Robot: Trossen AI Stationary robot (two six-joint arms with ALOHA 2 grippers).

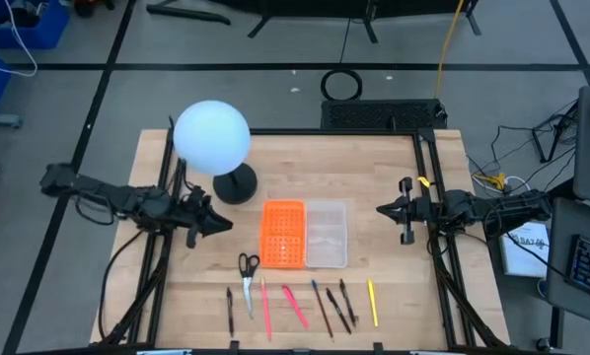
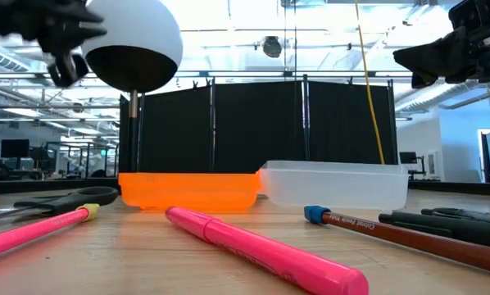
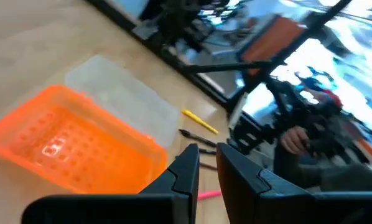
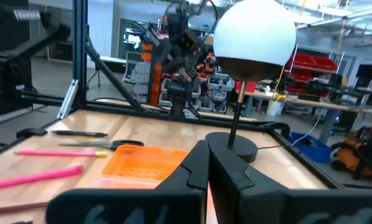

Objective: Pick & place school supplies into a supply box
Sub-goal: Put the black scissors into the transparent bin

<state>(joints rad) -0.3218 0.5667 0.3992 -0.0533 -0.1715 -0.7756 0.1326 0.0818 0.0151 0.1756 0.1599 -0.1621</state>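
Note:
The supply box lies at the table's middle: an orange gridded panel [image 1: 283,235] joined to a clear tray [image 1: 326,235]. Both lie flat on the wood with nothing in them. Along the near edge lie the school supplies: black-handled scissors [image 1: 248,266], a pink pen [image 1: 265,306], a red one [image 1: 295,304], dark pencils [image 1: 330,306] and a yellow one [image 1: 372,301]. My left gripper [image 1: 221,225] hovers left of the orange panel, with a narrow gap between its fingers [image 3: 189,168] and nothing in it. My right gripper [image 1: 380,209] hangs shut to the right of the clear tray, also above the table.
A white globe lamp [image 1: 212,138] stands on its round black base [image 1: 236,184] at the far left, just behind my left gripper. Black frame rails [image 1: 428,197] run along the table's left and right sides. Bare wood lies between the box and each gripper.

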